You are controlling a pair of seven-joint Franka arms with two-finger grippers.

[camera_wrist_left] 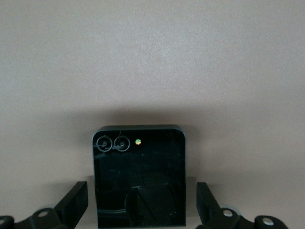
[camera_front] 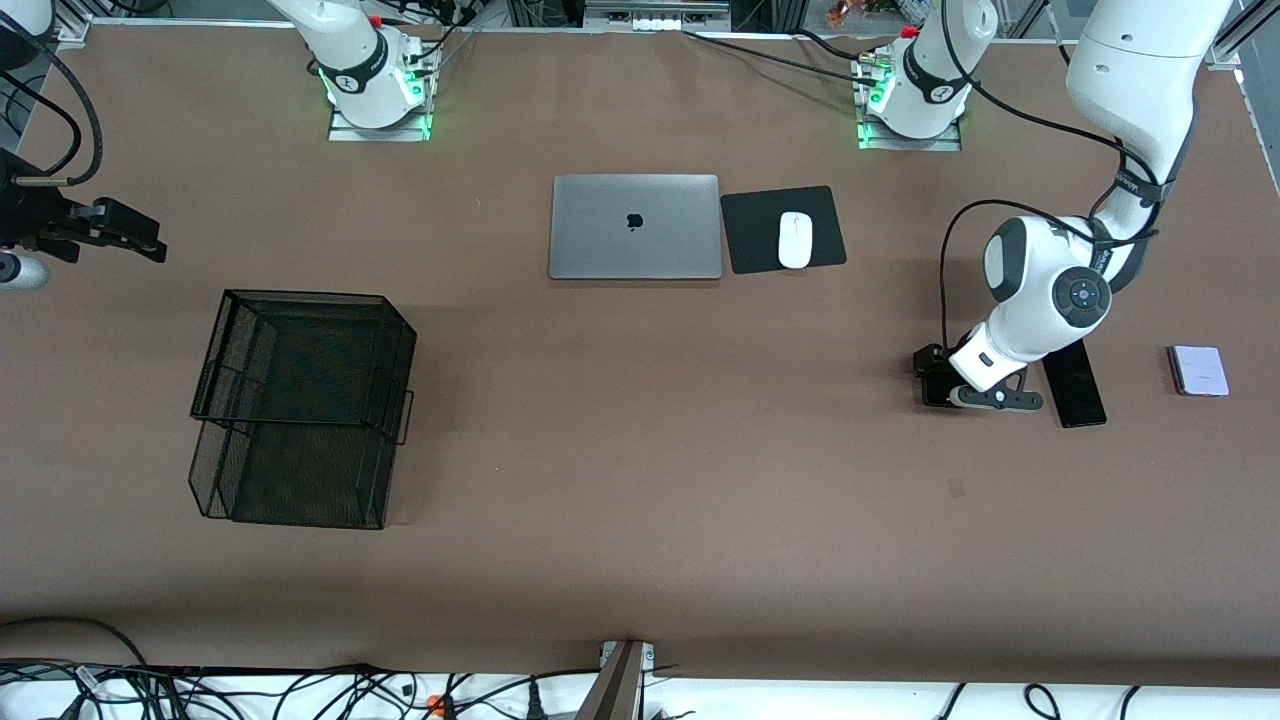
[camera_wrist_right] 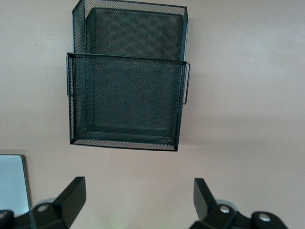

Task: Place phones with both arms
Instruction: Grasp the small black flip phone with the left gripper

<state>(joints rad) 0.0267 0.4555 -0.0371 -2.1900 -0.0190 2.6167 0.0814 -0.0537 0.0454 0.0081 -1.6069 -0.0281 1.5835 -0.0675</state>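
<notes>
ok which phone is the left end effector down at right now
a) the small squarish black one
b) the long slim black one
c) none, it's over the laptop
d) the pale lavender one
a, the left wrist view shows the small squarish black phone lying between the open fingers of the left end effector.

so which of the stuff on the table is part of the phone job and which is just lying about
Job:
- small black phone, between the open left gripper fingers
- long black phone beside it
- lavender phone, toward the left arm's end
- right gripper, open, waiting

Lying about:
- laptop
- mouse on its mouse pad
- mesh tray, possibly the drop spot
</notes>
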